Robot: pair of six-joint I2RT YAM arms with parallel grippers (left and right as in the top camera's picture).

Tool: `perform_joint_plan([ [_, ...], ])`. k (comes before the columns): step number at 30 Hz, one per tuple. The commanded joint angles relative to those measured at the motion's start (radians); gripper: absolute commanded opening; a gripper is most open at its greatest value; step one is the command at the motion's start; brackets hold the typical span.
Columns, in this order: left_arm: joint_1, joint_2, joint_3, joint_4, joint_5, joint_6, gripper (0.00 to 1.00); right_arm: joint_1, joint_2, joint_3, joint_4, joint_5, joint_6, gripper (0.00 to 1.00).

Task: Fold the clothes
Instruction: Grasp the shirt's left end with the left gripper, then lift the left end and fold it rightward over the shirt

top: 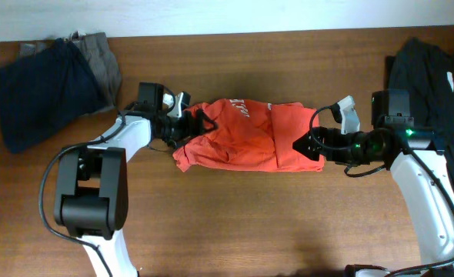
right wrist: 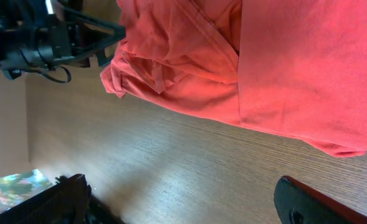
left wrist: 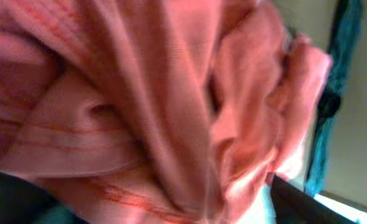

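Note:
An orange shirt (top: 242, 135) lies crumpled in a wide band across the middle of the wooden table. My left gripper (top: 190, 127) is at the shirt's left end, with its fingers spread and bunched orange cloth (left wrist: 171, 93) loose between them; the cloth fills the left wrist view and hides most of the jaws (left wrist: 165, 208). My right gripper (top: 302, 145) is at the shirt's right end, open and empty (right wrist: 183, 199), well above the table. The shirt (right wrist: 264, 62) lies below its fingertips. The left gripper also shows in the right wrist view (right wrist: 78, 37).
A pile of dark navy clothes (top: 42, 88) with a grey-brown garment (top: 100, 61) lies at the back left. Dark clothing (top: 435, 77) lies at the right edge, behind the right arm. Bare wood (top: 242, 223) stretches in front of the shirt.

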Motion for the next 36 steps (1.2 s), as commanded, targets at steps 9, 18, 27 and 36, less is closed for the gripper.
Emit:
perform_joint_plan([
  [9, -0.010, 0.052, -0.015, 0.019, -0.047, -0.007, 0.22, 0.005, -0.014, 0.007, 0.000, 0.006, -0.014, 0.99],
  [18, 0.044, 0.051, -0.010, -0.037, -0.069, -0.005, 0.01, 0.005, -0.011, 0.007, -0.024, 0.048, -0.017, 0.99],
  [27, 0.195, 0.051, 0.075, -0.265, -0.215, 0.125, 0.01, 0.005, -0.010, 0.007, -0.029, 0.084, -0.018, 0.99],
  [36, 0.266, 0.051, 0.404, -0.673, -0.512, 0.211, 0.01, 0.005, -0.005, 0.007, -0.021, 0.092, -0.018, 0.99],
])
